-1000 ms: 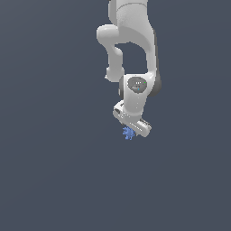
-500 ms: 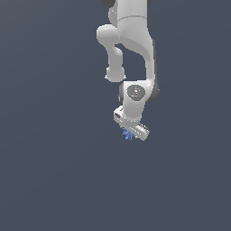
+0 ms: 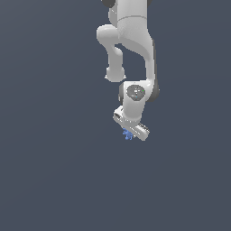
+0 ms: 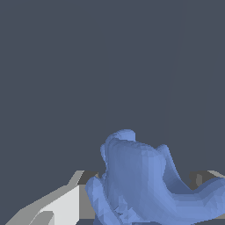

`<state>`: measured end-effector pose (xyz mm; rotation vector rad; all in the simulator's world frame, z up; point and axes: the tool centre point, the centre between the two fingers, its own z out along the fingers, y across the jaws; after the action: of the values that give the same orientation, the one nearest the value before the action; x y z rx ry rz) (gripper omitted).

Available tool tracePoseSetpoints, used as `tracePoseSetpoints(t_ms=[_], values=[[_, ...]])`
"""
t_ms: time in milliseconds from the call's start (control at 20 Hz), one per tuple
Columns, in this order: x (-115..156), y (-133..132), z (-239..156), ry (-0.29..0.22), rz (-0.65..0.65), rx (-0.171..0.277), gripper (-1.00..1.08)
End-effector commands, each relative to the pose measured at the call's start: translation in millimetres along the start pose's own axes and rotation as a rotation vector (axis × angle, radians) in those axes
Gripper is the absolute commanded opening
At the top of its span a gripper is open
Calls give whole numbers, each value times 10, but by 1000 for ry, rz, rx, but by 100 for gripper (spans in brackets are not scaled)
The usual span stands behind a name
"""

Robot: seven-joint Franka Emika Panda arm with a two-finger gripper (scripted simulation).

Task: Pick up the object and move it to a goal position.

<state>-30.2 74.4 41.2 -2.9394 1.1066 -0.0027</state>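
**Lump held at the gripper, clear of the background**

Exterior view: white arm (image 3: 131, 49) comes down from the top of frame, bends at a joint with a round grey cap (image 3: 135, 92), and ends in the gripper (image 3: 130, 132), tilted so its body slants down toward the exterior view's right. Background is plain dark grey-blue all round; no surface edge or shadow can be made out.

Lump (image 3: 127, 134): small, bright blue, spiky at the edges. It sits right at the underside of the gripper, touching it, on the side toward the exterior view's left. Only part of it pokes out below the white body; much smaller than the gripper.

Wrist view: lump (image 4: 145, 180) fills the near field, lobed and faceted, with one rounded knob standing up and a limb reaching sideways. A white and grey finger (image 4: 61, 204) lies against one flank of it; a grey finger tip (image 4: 200, 178) shows at the other flank, half hidden behind the blue limb. Fingers are wide apart on the lump, gripping it from both sides. Nothing else near it.
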Motion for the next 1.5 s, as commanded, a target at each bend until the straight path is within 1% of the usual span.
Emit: tracePoseSetpoints(t_ms=[0, 200, 450, 700, 1100, 1450], values=[[1, 1, 1, 0, 0, 0, -100], [44, -1, -23, 0, 0, 0, -100], [212, -12, -114, 0, 0, 0, -100], [482, -33, -256, 0, 0, -1, -100], [1018, -84, -535, -1, -1, -1, -100], [1307, -123, -678, -1, -1, -1, -100]])
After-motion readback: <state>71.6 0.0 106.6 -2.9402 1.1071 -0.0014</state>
